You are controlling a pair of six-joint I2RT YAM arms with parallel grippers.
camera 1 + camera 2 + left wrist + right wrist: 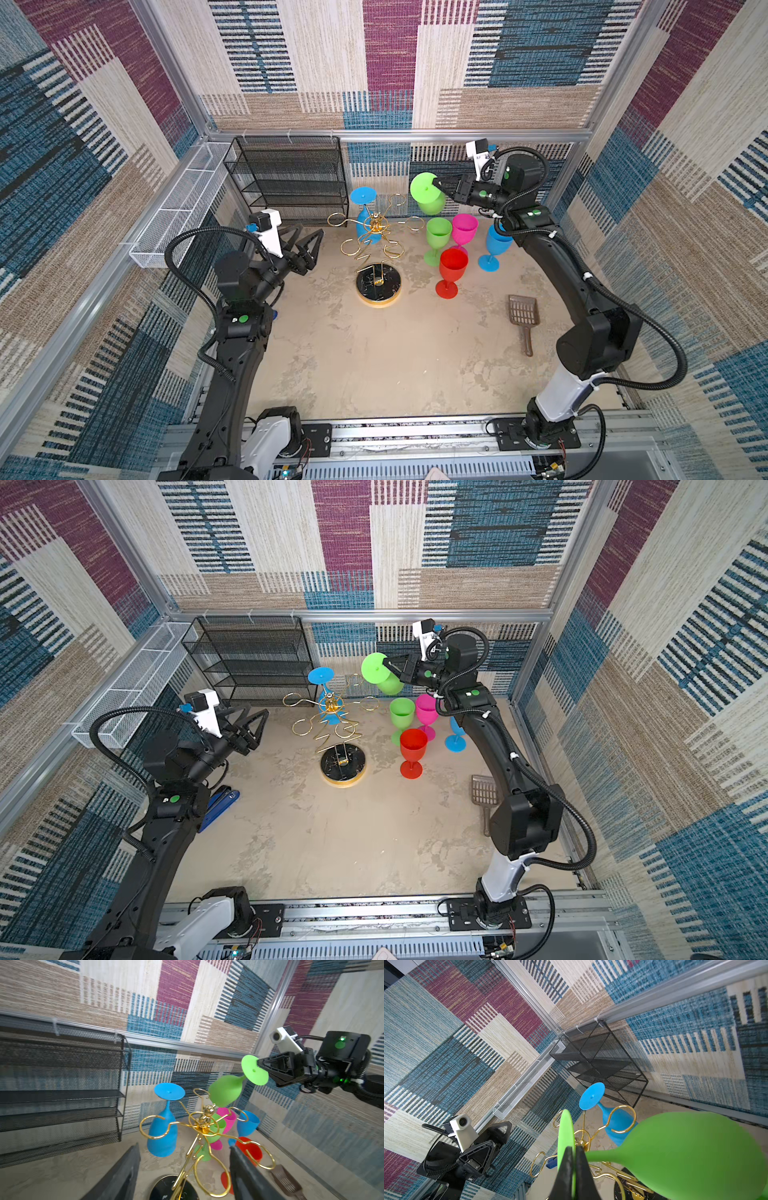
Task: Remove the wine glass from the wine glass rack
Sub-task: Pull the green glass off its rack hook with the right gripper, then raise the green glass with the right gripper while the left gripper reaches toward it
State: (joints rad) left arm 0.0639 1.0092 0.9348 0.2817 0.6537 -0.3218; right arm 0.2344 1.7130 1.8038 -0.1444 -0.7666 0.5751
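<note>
**Right arm lifts a green glass beside the gold rack**

We see the right gripper (436, 182) pinching a lime-green plastic wine glass (428, 195) by the rim of its round foot, just beside the slim gold wire wine glass rack (374, 232). The glass hangs tilted, bowl lower than foot, at the rack's far right side in both top views. In the right wrist view the two black fingers (564, 1169) press together on the foot's edge, with stem and bowl reaching off to one side. Whether the bowl touches a gold loop we cannot tell. A sky-blue plastic wine glass (363, 195) hangs upside down in a loop at the rack's back. The left gripper (311, 230) hovers left of the rack, jaws spread, holding nothing.
</note>
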